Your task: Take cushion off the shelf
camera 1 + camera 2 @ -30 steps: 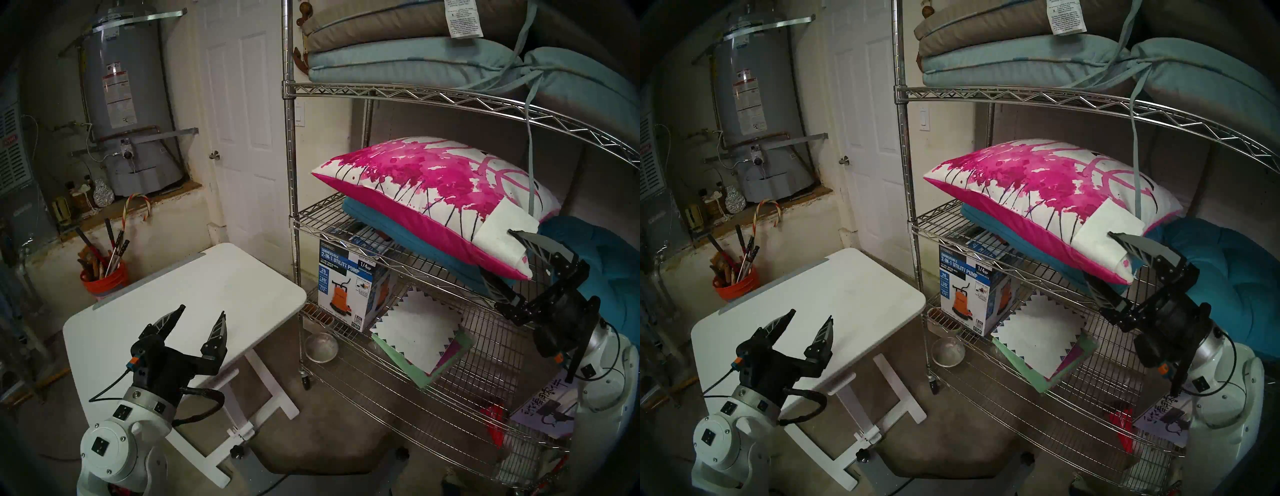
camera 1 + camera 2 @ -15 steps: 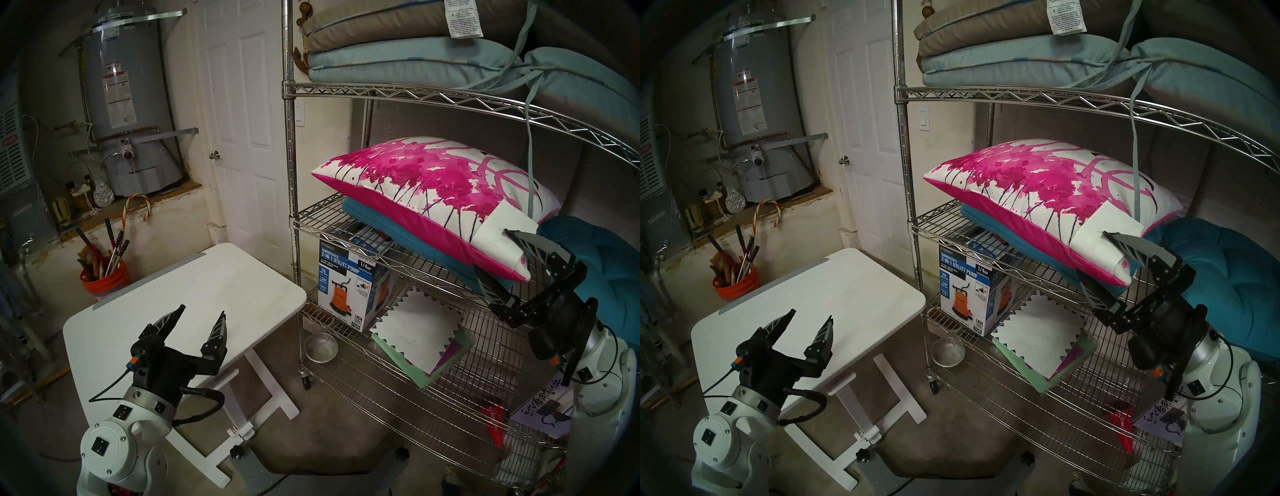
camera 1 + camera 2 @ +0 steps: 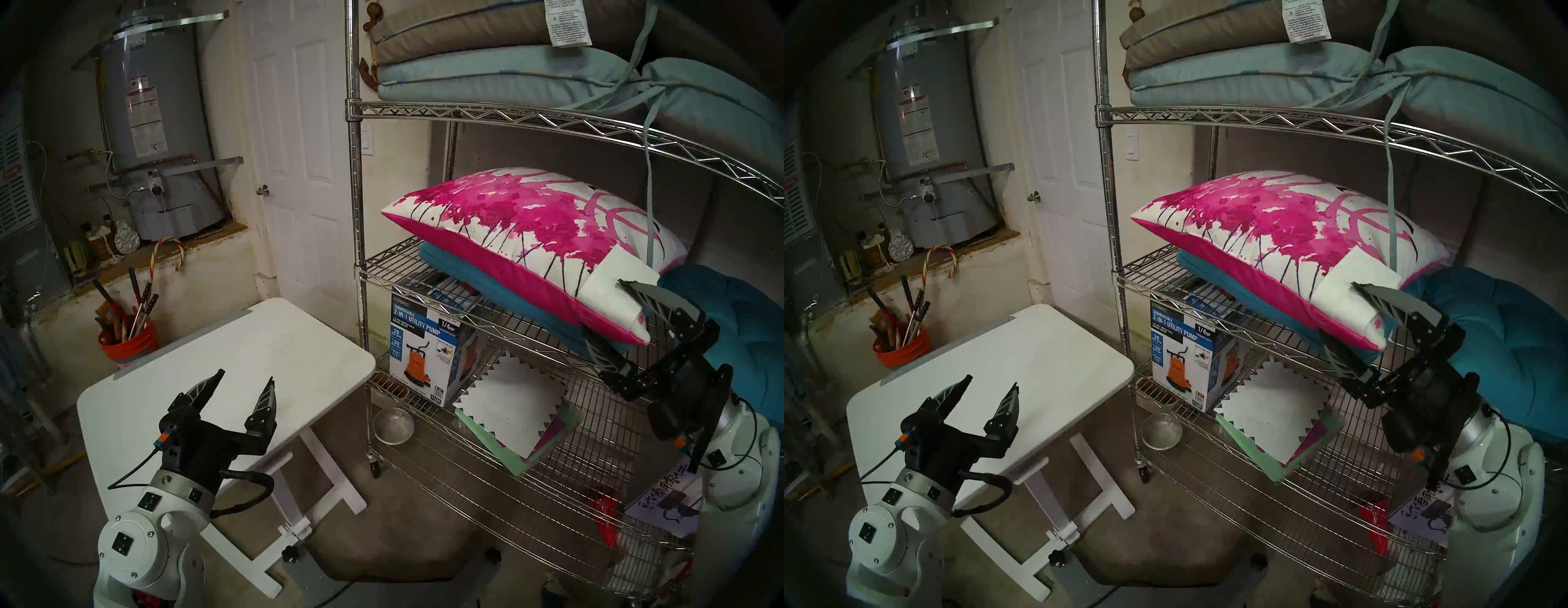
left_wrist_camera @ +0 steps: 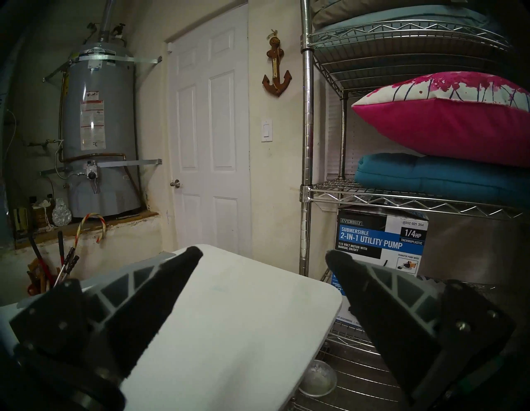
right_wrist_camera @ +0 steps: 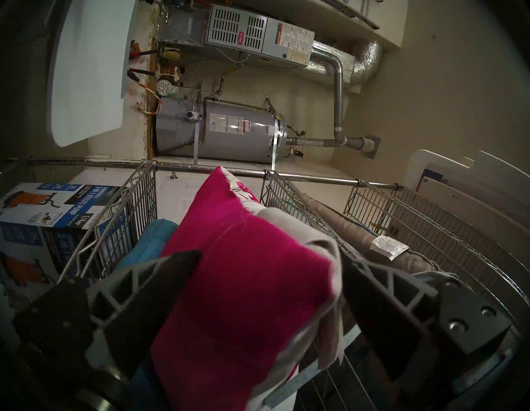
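Observation:
The cushion [image 3: 530, 229], white with magenta splashes and a magenta back, lies on a teal cushion on the middle tier of the chrome wire shelf [image 3: 466, 112]. It also shows in the other views [image 3: 1272, 229] [image 4: 444, 123] [image 5: 238, 287]. My right gripper [image 3: 604, 306] [image 3: 1339, 310] [image 5: 271, 255] is open, its jaws straddling the cushion's near right corner, one finger on top, one beneath. My left gripper [image 3: 245, 376] [image 3: 992, 381] [image 4: 262, 252] is open and empty above the white table.
A small white table [image 3: 237, 352] stands left of the shelf. A teal cushion [image 3: 466, 280] lies under the flamingo one; another [image 3: 729, 314] bulges at right. Pale blue pads [image 3: 488, 72] fill the top tier, a strap [image 3: 648, 191] hanging down. A pump box [image 3: 424, 352] sits below.
My right gripper has barely moved, still at the cushion's corner. My left gripper has barely moved. The cushion has not moved.

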You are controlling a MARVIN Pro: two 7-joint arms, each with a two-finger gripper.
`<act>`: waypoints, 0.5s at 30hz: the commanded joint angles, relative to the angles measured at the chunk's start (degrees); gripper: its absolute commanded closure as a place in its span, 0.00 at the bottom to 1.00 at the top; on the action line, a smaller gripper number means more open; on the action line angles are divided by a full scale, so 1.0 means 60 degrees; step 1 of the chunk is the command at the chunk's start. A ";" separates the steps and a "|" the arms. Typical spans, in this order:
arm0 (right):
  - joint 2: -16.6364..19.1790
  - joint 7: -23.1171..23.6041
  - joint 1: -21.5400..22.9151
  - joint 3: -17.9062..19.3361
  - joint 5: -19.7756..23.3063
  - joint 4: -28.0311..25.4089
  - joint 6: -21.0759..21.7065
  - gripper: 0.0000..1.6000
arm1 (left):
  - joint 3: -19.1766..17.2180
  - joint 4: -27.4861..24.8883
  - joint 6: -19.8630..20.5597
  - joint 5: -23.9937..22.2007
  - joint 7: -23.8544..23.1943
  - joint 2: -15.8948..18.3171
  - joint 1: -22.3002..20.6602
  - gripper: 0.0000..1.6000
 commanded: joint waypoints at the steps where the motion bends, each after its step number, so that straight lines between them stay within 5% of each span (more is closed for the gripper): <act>1: 0.0027 -0.0050 0.0047 0.0024 0.0065 -0.0157 -0.0033 0.00 | 0.0133 -0.0394 -0.0157 0.1135 0.0320 0.0371 -0.0652 0.00; 15: 0.0027 -0.0049 0.0045 0.0026 0.0070 -0.0160 -0.0031 0.00 | 0.1225 -0.0452 -0.0211 0.4278 0.1130 0.0650 -0.1427 0.00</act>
